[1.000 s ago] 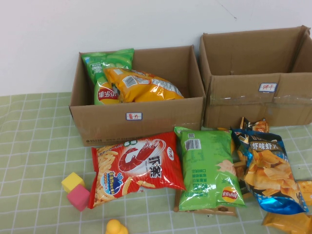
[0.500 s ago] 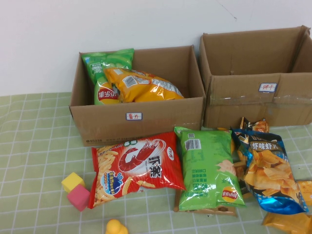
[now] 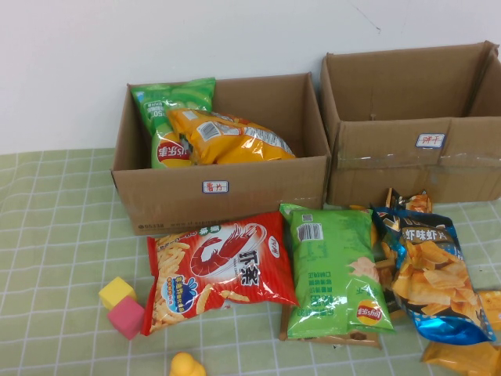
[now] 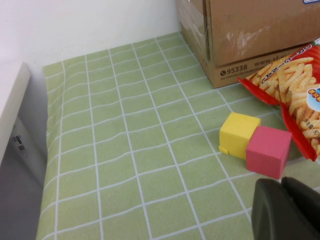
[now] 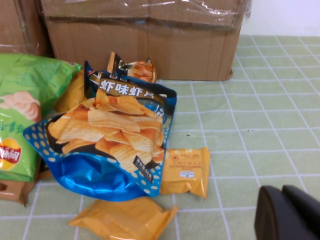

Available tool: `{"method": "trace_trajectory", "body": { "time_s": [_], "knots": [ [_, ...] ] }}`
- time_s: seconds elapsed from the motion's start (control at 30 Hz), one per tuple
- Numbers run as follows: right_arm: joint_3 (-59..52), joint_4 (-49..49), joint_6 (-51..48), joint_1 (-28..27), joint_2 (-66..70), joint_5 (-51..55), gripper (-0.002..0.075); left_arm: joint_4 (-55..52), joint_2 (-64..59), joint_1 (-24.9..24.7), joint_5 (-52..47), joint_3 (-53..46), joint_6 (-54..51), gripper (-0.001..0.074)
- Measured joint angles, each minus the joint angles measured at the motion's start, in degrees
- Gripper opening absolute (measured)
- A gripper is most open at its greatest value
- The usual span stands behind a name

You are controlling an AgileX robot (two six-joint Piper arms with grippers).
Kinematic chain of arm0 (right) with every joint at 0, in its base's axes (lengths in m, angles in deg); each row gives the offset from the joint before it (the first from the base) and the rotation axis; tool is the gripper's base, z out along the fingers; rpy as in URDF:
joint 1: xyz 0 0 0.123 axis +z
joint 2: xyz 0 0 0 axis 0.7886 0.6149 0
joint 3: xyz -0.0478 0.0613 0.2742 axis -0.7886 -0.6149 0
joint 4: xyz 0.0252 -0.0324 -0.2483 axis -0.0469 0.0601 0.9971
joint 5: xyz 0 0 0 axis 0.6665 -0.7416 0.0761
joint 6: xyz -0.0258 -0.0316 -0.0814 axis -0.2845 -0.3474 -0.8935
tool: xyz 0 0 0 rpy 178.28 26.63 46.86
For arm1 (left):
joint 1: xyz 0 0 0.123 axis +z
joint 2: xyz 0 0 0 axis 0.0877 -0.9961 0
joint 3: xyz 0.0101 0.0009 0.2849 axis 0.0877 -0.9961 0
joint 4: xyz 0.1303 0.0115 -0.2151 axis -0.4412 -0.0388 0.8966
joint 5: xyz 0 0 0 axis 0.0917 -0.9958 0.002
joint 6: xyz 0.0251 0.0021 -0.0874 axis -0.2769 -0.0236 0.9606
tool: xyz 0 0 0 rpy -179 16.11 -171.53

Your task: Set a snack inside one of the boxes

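Note:
The red shrimp-stick bag lies flat on the green checked cloth, just in front of the labelled brown carton. That carton is open-topped and holds a green bag and a yellow bag. In the left wrist view, part of the red bag and the carton's corner show. My left gripper is shut and empty, high over the cloth near the cubes. My right gripper is shut and empty, over the cloth right of the blue bag. Neither gripper shows in the high view.
A taped carton stands open at the back right. A green Lay's bag, a blue chip bag and small orange packets lie in front of it. A yellow cube, a pink cube and a yellow toy sit front left.

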Motion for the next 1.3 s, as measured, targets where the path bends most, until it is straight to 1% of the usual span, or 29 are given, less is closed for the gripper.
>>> {"method": "trace_trajectory", "body": {
  "time_s": [0.13, 0.23, 0.4, 0.7, 0.83, 1.0, 1.2, 1.3],
  "knots": [
    [-0.13, -0.04, 0.00, 0.00, 0.00, -1.92, -0.0002, 0.00, 0.00, 0.00, 0.00, 0.00, 0.00, -0.0002],
    [-0.50, -0.13, 0.00, 0.00, 0.00, -7.58, -0.0002, 0.00, 0.00, 0.00, 0.86, 0.00, 0.00, -0.0002],
    [-0.50, -0.13, 0.10, 0.00, 0.00, -20.04, -0.0002, 0.00, 0.00, 0.00, 5.46, -0.34, 0.09, -0.0002],
    [-0.50, -0.17, 0.43, 0.00, 0.00, -32.33, -0.0002, 0.00, 0.00, 0.00, 19.71, -0.34, 0.21, -0.0002],
    [-0.50, -0.17, 5.00, 0.00, 0.00, -40.81, -0.0002, 0.00, 0.00, 0.00, 29.72, -0.34, 0.21, -0.0002],
    [-0.50, -0.17, 7.17, 0.00, 0.00, -50.15, -0.0002, 0.00, 0.00, 0.00, 41.76, -0.34, 0.21, -0.0002],
    [-0.50, -0.17, 7.54, 0.00, 0.00, -53.85, -0.0002, 0.00, 0.00, 0.00, 51.42, -0.34, 0.21, -0.0002],
    [-0.50, -0.17, 7.54, 0.00, 0.00, -54.22, -0.0002, 0.00, 0.00, 0.00, 53.97, -0.34, 1.25, -0.0002]
  ]
}}
